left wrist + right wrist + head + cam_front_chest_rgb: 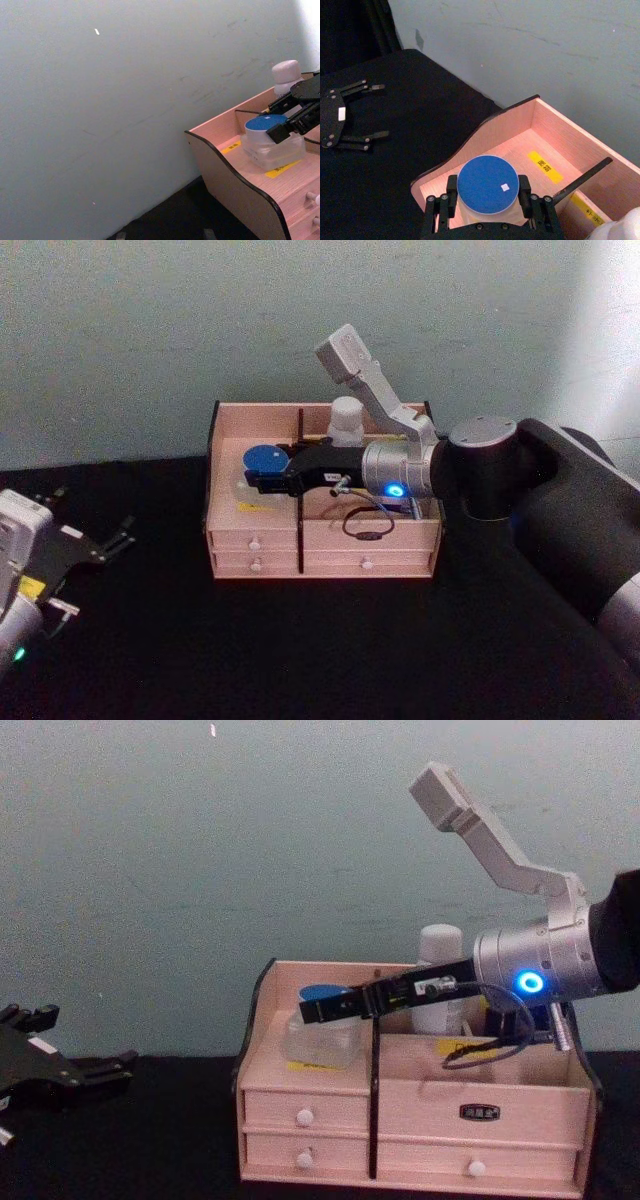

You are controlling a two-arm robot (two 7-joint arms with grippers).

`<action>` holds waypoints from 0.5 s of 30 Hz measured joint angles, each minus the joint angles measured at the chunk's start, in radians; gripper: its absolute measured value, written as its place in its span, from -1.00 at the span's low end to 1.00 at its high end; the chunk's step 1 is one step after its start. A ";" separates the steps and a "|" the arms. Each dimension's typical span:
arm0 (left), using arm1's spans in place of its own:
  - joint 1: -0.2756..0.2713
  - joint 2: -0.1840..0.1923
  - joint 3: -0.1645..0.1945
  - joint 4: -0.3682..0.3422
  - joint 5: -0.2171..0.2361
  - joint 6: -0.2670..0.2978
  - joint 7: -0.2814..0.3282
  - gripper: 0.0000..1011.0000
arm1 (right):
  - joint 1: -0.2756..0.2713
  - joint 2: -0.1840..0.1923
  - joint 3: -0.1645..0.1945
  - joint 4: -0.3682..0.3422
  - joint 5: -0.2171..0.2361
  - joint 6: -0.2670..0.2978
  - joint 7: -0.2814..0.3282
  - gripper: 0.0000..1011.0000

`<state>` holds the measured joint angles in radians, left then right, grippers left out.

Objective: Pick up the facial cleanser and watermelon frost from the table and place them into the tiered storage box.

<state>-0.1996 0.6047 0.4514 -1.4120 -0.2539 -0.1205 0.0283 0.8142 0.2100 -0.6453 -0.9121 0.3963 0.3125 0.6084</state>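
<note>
The tiered storage box (380,558) stands against the wall, its pink wood also showing in the chest view (480,1095). A clear jar with a blue lid (264,458) sits in the left compartment on a yellow label (280,170). My right gripper (488,197) is shut on this jar, one finger on each side of the lid. A white capped bottle (347,420) stands upright in the back right compartment. I cannot tell which of the two is the facial cleanser and which the watermelon frost. My left gripper (100,570) rests open at the far left, well away from the box.
The table is covered in black cloth (320,660). A pale wall (150,330) rises directly behind the box. A dark divider (582,175) separates the left compartment from the right one. Two rows of white-knobbed drawers (305,1117) face me.
</note>
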 joint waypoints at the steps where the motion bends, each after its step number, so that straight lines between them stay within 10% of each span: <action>1: 0.000 0.000 0.000 0.000 0.000 0.000 0.000 0.98 | 0.000 0.000 0.000 0.000 0.000 0.000 0.000 0.44; 15: 0.000 0.000 0.000 0.000 0.000 0.000 0.000 0.98 | -0.001 0.001 -0.001 0.000 0.001 0.000 0.001 0.94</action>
<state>-0.1996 0.6047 0.4514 -1.4120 -0.2539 -0.1205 0.0283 0.8136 0.2106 -0.6462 -0.9122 0.3975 0.3123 0.6090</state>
